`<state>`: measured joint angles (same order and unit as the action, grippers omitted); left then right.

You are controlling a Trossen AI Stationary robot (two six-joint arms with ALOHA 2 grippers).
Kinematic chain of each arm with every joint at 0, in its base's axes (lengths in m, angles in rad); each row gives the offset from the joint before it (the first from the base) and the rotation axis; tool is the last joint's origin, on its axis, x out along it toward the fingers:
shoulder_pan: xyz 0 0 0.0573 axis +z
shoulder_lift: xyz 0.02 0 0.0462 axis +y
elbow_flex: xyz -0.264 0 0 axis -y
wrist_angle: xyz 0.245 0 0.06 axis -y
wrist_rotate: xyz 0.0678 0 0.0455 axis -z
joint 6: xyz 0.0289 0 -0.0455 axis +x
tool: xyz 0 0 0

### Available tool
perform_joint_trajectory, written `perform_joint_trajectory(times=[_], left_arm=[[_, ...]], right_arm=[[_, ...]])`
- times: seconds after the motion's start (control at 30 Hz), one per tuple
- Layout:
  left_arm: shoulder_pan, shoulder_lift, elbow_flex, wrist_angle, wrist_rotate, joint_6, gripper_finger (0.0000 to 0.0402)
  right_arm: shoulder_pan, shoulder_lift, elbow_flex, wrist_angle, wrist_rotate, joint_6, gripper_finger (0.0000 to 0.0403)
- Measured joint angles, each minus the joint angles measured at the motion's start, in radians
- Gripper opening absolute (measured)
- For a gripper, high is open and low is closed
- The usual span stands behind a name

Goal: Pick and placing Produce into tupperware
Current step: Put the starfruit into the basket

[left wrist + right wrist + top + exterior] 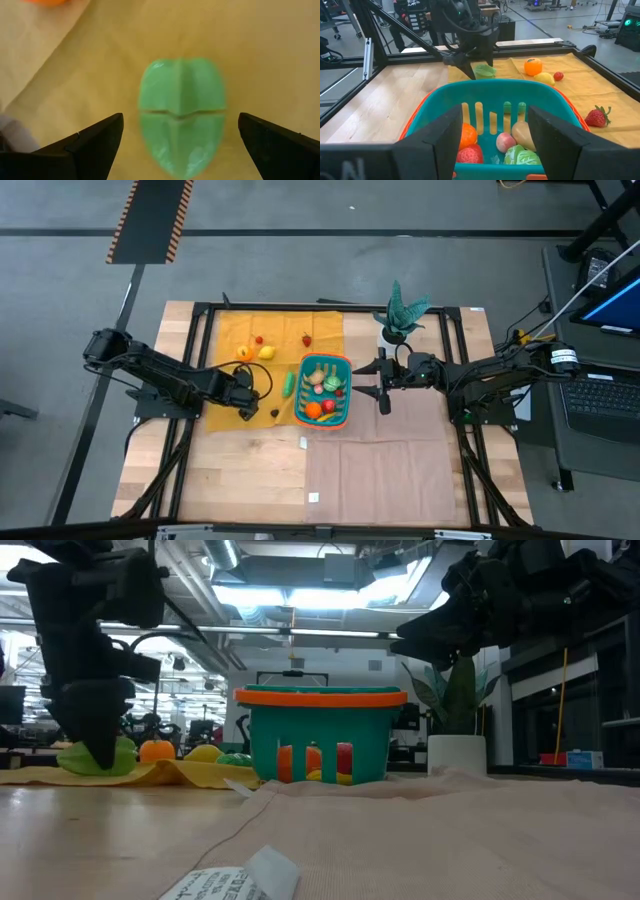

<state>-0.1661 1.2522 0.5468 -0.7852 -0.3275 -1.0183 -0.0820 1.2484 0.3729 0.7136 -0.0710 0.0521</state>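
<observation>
The teal basket (324, 392) with an orange rim (320, 696) stands mid-table and holds several toy produce pieces (512, 147). My left gripper (247, 400) is low over the yellow cloth, left of the basket, and open. In the left wrist view its fingers (90, 145) stand on either side of a light green toy pepper (181, 112) lying on the cloth. That pepper (95, 758) sits under the gripper in the low view. My right gripper (492, 135) is open and hovers just right of the basket, touching nothing.
On the yellow cloth (230, 330) lie an orange (243, 352), a lemon (266, 352), a small red piece (258, 338), a strawberry (306, 339) and a green piece (288, 383) beside the basket. A potted plant (400, 315) stands far right. Paper tags (303, 443) lie near.
</observation>
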Motion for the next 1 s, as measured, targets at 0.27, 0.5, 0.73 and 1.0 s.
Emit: perform_joint_trajectory(times=[0.27, 0.5, 0.73, 1.0], left_arm=[[0.002, 0.0, -0.014, 0.035, -0.002, 0.017, 0.0384], [0.005, 0.0, -0.035, 0.046, -0.002, -0.02, 0.038], [0.005, 0.0, -0.035, 0.05, -0.001, -0.021, 0.0364], [0.005, 0.0, -0.035, 0.074, -0.001, -0.019, 0.0357]], right_arm=[[0.0, 0.0, 0.0, 0.0, 0.0, 0.0, 0.0225], [0.0, 0.0, 0.0, 0.0, 0.0, 0.0, 0.0225], [0.0, 0.0, 0.0, 0.0, 0.0, 0.0, 0.0225], [0.0, 0.0, 0.0, 0.0, 0.0, 0.0, 0.0225]])
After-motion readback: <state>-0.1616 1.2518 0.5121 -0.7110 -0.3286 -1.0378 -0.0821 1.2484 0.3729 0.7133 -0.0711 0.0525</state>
